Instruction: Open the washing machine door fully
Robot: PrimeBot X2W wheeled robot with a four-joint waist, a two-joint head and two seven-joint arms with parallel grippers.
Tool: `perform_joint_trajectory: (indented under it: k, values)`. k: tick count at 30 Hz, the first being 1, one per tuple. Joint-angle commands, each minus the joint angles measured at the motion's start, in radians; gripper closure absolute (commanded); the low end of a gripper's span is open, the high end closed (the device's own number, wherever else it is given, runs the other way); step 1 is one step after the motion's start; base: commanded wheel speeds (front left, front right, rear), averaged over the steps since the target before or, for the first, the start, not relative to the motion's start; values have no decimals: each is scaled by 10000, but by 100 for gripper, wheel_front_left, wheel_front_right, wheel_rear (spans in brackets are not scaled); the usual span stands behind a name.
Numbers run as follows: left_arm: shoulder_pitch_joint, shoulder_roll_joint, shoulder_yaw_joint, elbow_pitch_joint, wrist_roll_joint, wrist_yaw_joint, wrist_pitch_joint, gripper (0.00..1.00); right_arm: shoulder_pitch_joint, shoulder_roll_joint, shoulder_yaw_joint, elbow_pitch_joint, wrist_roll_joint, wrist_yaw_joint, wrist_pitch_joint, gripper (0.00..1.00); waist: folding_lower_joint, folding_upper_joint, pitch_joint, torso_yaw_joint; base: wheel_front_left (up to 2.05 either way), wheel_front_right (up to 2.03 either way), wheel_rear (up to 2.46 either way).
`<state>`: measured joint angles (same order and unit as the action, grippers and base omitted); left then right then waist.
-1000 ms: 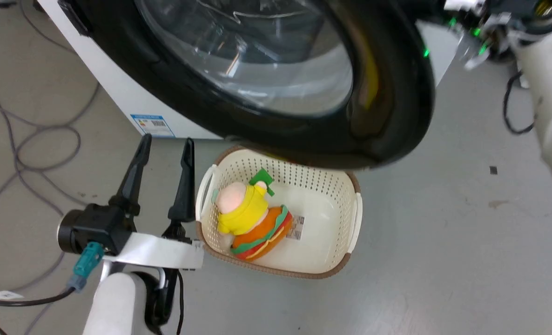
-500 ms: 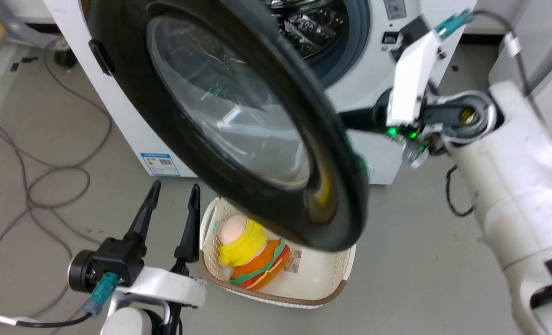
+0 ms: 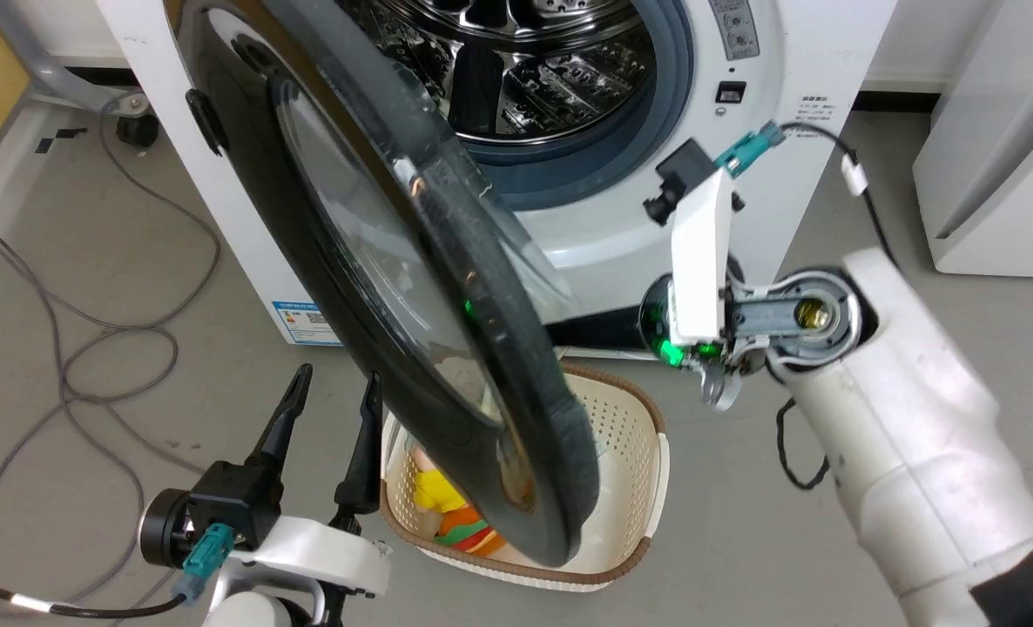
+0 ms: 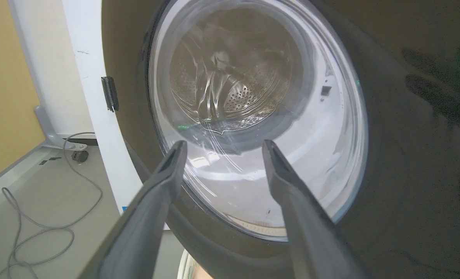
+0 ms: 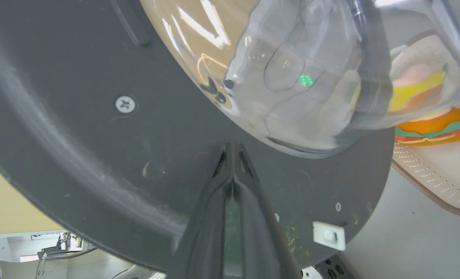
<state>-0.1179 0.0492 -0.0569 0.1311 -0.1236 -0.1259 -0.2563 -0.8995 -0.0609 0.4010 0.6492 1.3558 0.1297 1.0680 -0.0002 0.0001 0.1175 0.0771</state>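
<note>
The washing machine [image 3: 795,52] stands with its steel drum [image 3: 525,61] showing. Its door [image 3: 377,261] is swung out and shows almost edge-on in the head view. My right gripper [image 5: 230,149] is shut with nothing in it. Its tips press on the door's dark grey inner face [image 5: 78,135], just under the glass bowl [image 5: 292,77]. In the head view its fingers [image 3: 604,331] reach behind the door's rim. My left gripper [image 3: 339,379] is open and low on the outer side, clear of the door. In the left wrist view, this gripper [image 4: 223,144] points at the door glass [image 4: 253,116].
A cream basket [image 3: 630,418] with a plush burger toy [image 3: 455,514] sits on the floor under the door's lower edge. Grey cables [image 3: 90,348] loop over the floor at the left. A white appliance [image 3: 1004,174] stands at the right.
The head camera has lifted, so the drum opening now shows. The door has swung further out from the machine, with my shut right gripper against its inner face. My left gripper stays open beside the basket.
</note>
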Motion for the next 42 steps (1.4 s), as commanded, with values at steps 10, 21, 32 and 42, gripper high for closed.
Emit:
perform_joint_trajectory:
  k: [10, 21, 32, 42]
  values:
    - [168, 11, -157, 234, -100, 129, -55, 0, 1927, 103, -248, -1699, 266, 10, -1979, 77, 2, -1, -262, 81, 0, 0, 0]
    - [357, 11, -159, 495, -106, 178, -55, 0, 4794, 105, -1719, -3071, 898, 10, -6517, 0, 2, -1, -643, -72, 0, 0, 0]
    - [579, 11, -151, 725, -170, 290, -55, 0, 7795, 106, -2286, -3805, 947, 10, -11243, 0, 2, -1, -973, -202, 0, 0, 0]
    - [715, 11, -104, 789, -198, 344, -55, 0, 8616, -35, -4052, -3708, -4612, 10, -13262, 0, 2, -1, -1076, -432, 0, 0, 0]
